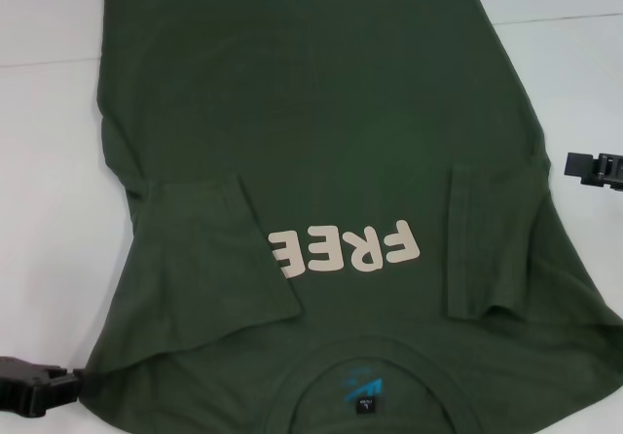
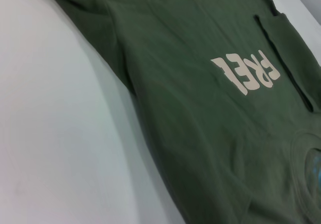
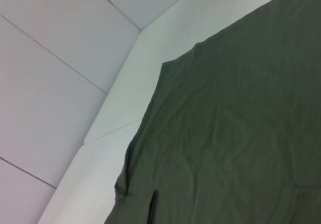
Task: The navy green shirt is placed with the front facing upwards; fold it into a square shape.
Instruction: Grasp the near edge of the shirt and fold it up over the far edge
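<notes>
white table (image 1: 39, 162) | navy green shirt (image 1: 321, 132) flat, both sleeves folded inward

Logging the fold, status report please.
Left hand at shirt's near left corner, right hand off its right edge, only the left gripping. Shirt flat, print up, both sleeves folded in. Nothing in the way.

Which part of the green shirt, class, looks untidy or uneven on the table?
Both sleeves of the navy green shirt are folded in, unevenly: the left sleeve lies slanted and hides part of the FREE print; the right sleeve lies straighter.
</notes>
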